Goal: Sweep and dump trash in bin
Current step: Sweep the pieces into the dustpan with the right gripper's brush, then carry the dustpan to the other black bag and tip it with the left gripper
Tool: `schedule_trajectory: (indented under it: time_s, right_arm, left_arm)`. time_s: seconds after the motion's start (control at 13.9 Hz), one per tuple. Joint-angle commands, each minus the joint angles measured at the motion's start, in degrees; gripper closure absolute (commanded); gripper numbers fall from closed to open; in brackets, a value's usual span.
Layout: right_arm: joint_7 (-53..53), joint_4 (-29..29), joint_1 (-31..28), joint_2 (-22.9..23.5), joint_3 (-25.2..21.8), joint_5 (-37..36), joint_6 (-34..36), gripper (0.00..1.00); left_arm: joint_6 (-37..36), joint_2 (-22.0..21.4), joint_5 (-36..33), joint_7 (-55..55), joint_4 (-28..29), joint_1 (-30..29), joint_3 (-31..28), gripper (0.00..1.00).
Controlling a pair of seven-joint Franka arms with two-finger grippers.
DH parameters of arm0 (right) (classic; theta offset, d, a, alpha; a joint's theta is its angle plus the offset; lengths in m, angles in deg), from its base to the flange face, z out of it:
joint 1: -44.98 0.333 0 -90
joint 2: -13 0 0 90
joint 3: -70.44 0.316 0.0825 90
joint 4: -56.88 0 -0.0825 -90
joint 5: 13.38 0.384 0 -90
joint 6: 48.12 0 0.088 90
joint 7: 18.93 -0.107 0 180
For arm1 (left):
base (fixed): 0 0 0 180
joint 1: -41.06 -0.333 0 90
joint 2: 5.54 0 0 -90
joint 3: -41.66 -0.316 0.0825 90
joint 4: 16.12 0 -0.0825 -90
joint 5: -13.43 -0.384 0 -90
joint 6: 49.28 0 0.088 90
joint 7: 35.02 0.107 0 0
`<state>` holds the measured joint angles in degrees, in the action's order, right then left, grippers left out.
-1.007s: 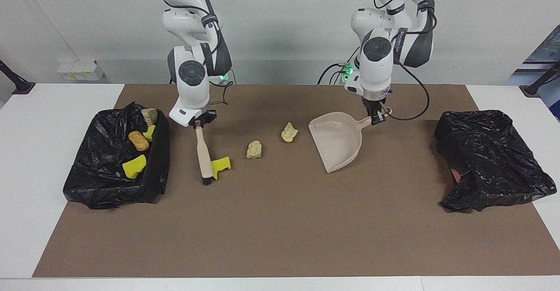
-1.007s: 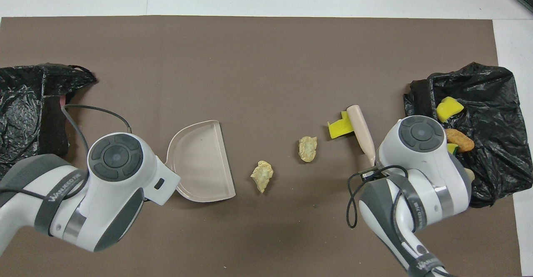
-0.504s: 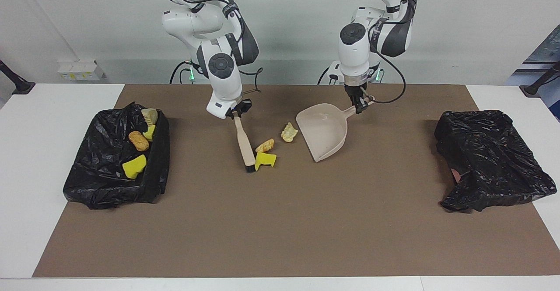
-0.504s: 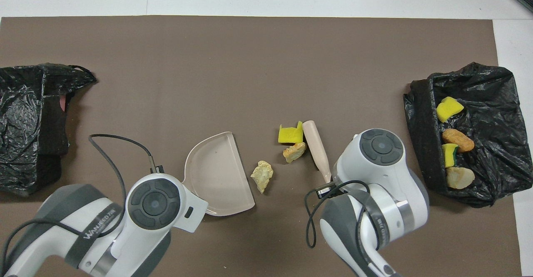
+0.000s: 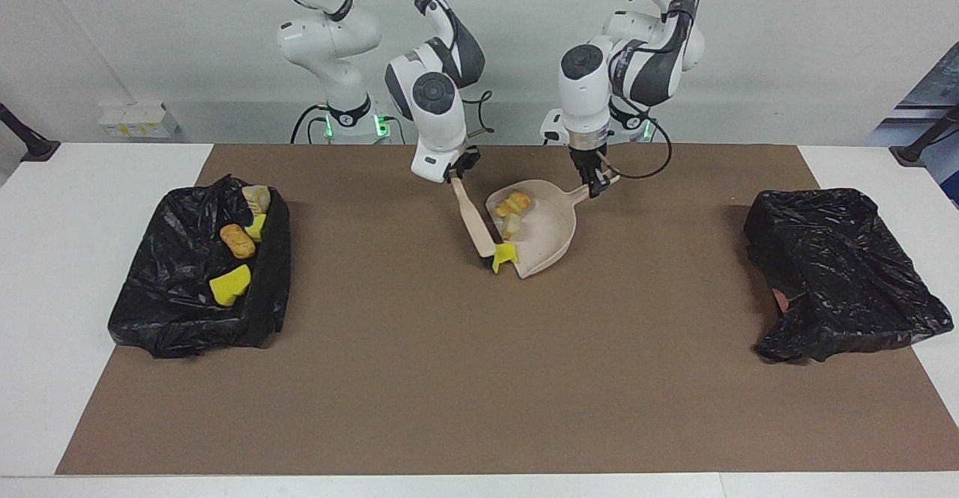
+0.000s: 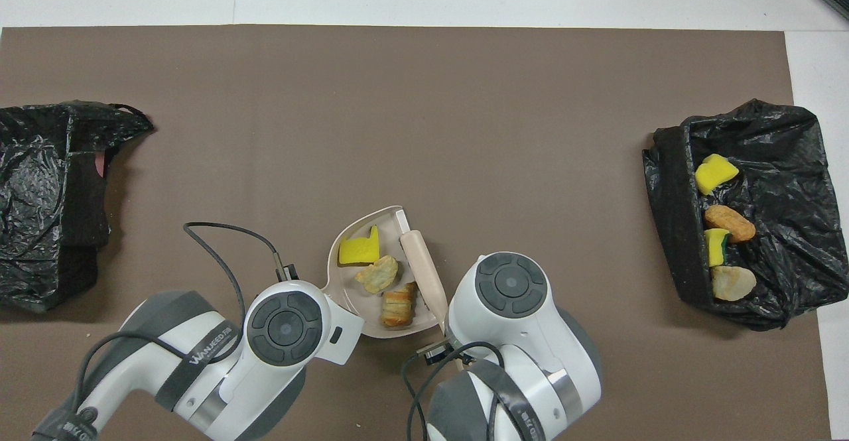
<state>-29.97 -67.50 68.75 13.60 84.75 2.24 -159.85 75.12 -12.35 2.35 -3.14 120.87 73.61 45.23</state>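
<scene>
In the facing view, from centre-left rightward, the right gripper (image 5: 455,174), clamping the brush (image 5: 475,222), has just been pushing three trash scraps (image 5: 513,206) into the dustpan (image 5: 551,237), whose handle the left gripper (image 5: 597,186) is clasping, leaving dumping pending.

A white surface (image 5: 45,273) carries a wide brown mat (image 5: 479,378) that covers most of it. A plain pale wall (image 5: 787,41) rises at the robots' edge of the mat. A small white box (image 5: 138,120) sits at the wall's foot, toward the right arm's end. The light is even.
</scene>
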Motion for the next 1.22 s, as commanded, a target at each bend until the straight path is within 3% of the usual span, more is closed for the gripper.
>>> schedule_trajectory:
  time_s: [0.0, 0.29, 0.65, 0.94, 1.15]
  right_arm:
    - [-1.26, 4.31, -0.92, 0.28, -0.42, 1.51, 4.48, 1.0]
    - [-13.87, 2.92, -2.07, -3.14, -0.42, 1.08, 8.81, 1.0]
    - [-27.17, -3.68, 3.81, -7.8, -0.16, 0.72, 0.2, 1.0]
    - [-33.86, -4.03, 10.4, -6.58, -0.07, 1.33, -2.69, 1.0]
    - [-34.57, -4.12, 14.88, -2.81, -0.07, 1.6, -6.9, 1.0]
  left_arm:
    - [4.71, 1.44, 1.06, 0.02, -0.05, 0.59, -0.67, 1.0]
    - [6.13, 4.85, 4.39, 8.61, -3.72, -3.71, -0.67, 1.0]
    - [0.43, 9.96, 6.86, 18.29, -13.65, -12.4, -0.67, 1.0]
    - [-6.95, 13.74, 7.83, 26.29, -24.45, -18.56, -0.67, 1.0]
    - [-10.3, 15.24, 8.79, 32.09, -30.36, -23.04, -0.67, 1.0]
